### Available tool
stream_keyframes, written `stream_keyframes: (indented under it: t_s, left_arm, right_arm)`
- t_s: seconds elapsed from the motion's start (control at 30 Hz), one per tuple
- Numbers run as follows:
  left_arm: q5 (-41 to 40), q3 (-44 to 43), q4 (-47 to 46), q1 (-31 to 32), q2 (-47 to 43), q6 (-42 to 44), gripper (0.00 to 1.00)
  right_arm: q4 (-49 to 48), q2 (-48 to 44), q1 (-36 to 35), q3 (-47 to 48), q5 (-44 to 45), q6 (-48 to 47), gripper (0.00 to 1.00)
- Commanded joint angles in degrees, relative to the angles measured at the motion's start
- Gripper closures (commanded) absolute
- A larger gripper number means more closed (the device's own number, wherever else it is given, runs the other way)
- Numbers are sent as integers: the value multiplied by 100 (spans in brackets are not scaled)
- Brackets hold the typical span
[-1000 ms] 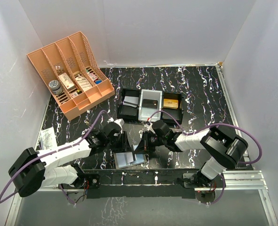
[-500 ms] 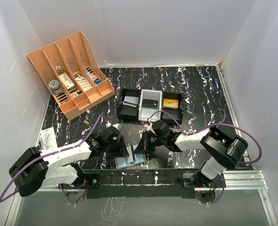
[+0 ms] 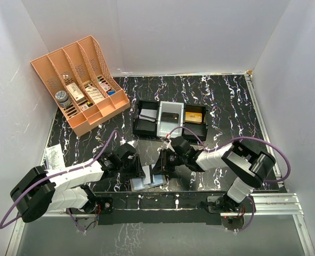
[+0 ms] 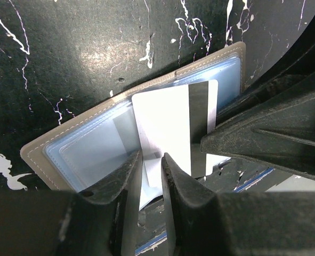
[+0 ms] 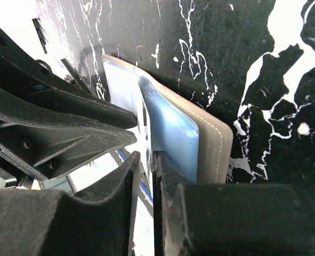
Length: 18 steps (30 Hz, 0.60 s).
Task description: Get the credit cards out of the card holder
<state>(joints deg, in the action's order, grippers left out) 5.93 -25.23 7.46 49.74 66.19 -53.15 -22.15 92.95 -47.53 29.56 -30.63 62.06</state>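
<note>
The card holder (image 4: 77, 152) lies open on the surface (image 4: 66, 53), directly under both my end effectors. My left end effector (image 4: 152, 160) pinches a white card (image 4: 165, 120) that is half out of its slot. My right end effector (image 5: 145, 160) is slightly open at the edge of the white card.

No lettering can be read anywhere. The white card (image 4: 168, 120) just ahead of the left gripper (image 4: 152, 158) shows only a dark stripe and no print. The boxes (image 3: 83, 95) in the orange organiser (image 3: 93, 120), well away from both grippers, carry labels too small to read.
</note>
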Motion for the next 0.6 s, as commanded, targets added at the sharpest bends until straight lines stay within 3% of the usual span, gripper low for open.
stream_keyframes:
  t_s: [0.0,0.4,0.57]
  left_arm:
    - [-153,103,207,30,-62,76,80]
    - [-216,130,265,33,-161,88,80]
    - [-244,119,324,33,-221,67,81]
  right_arm:
    - [-217,4,-27,302,-17,-19,85]
    - [-142,112,-199,366,212,-1,82]
    - [-1,-225,-222,197,737,84,100]
